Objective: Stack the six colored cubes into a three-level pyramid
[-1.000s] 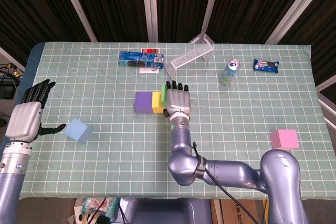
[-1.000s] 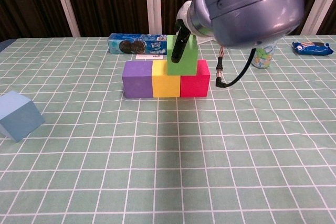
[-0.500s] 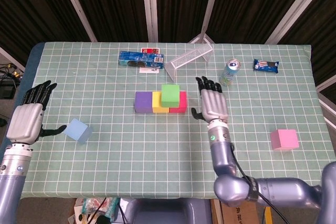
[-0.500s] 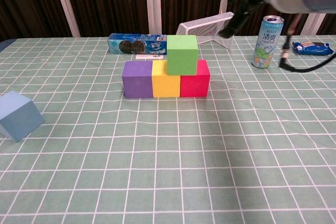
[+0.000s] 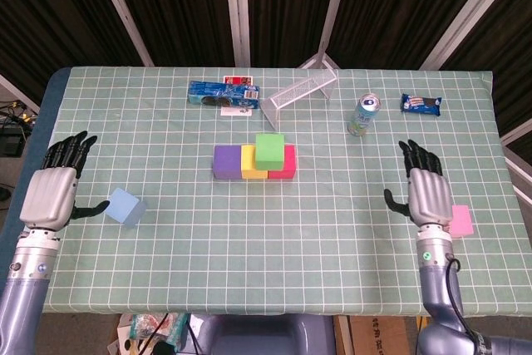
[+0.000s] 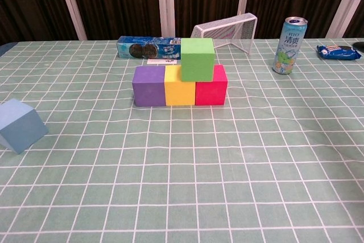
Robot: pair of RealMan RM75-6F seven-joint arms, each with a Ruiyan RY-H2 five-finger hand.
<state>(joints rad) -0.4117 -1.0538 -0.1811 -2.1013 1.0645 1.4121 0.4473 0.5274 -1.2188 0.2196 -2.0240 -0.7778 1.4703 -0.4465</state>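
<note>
your left hand hovered over the table's left edge, fingers spread wide and holding nothing, its thumb reaching toward the light blue cube just beside it. mid-table, the purple cube, yellow cube and red cube sat touching in a row, and the green cube rested on top, straddling the yellow and red ones. behind them lay a cookie pack, a small toy goal, a can and a snack packet. your right hand hung open and empty, just beside the pink cube.
</note>
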